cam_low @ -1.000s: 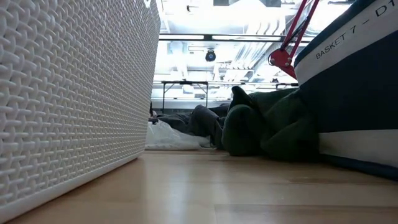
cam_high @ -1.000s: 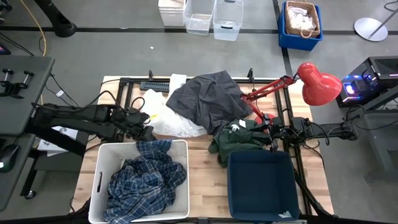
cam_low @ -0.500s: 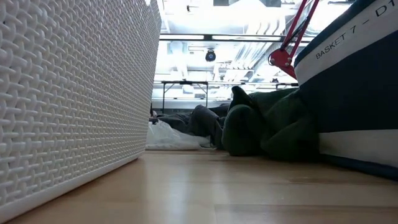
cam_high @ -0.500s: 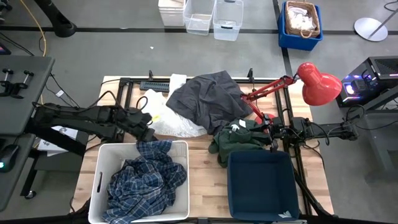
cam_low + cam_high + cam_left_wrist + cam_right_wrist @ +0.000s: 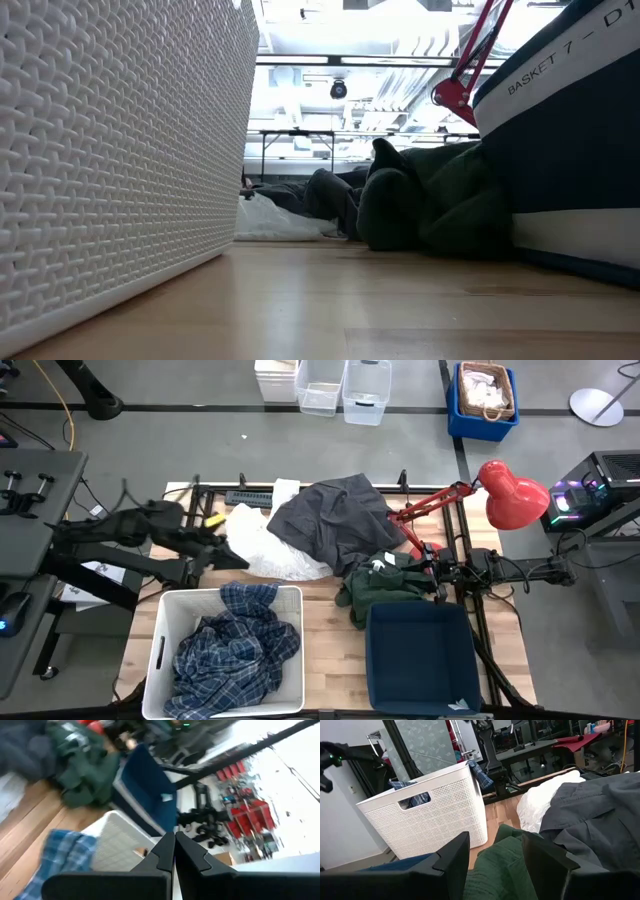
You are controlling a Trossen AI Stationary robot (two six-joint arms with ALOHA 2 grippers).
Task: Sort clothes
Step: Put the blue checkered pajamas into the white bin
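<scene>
Wood table (image 5: pixel 330 615) holds two baskets at the near edge and a heap of clothes at the back. Inside the white basket (image 5: pixel 160 650) lies the plaid shirt (image 5: pixel 235 650), so one sorting job looks done. Nothing shows inside the blue basket (image 5: pixel 420 660). Right beside it sits the green garment (image 5: pixel 385 585), maybe because it goes in there next. Behind it the grey garment (image 5: pixel 335 520) is spread partly over the white clothes (image 5: pixel 270 550).

The left gripper (image 5: pixel 174 851) is pressed shut with nothing in it, up near the white clothes. The right gripper (image 5: pixel 495 852) is spread wide, low over the green garment, probably ready to grab it.
</scene>
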